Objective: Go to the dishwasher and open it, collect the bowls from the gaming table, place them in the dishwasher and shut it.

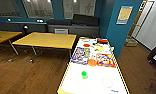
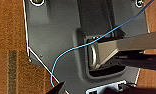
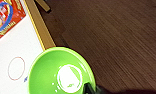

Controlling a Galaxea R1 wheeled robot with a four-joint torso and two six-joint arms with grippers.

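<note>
The gaming table [image 1: 94, 80] is a long white-topped table with a yellow edge, directly ahead of me. On its near half stands a small bright green bowl [image 1: 84, 74]. A wider lime-green bowl [image 3: 54, 72] shows large in the right wrist view, over the table's edge [image 3: 39, 30] and the dark wood floor. A dark finger [image 3: 90, 88] of my right gripper sits on its rim. In the left wrist view, wooden floor [image 2: 9, 30] shows beside the robot's own dark plate. The dishwasher is out of view.
Colourful board games [image 1: 80, 55] and cards [image 1: 105, 60] cover the far half of the table, and an orange disc [image 1: 92, 62] lies among them. Yellow wooden-topped tables [image 1: 46, 40] stand to the left. A blue wall [image 1: 121, 30] rises at the right, with open floor beyond it.
</note>
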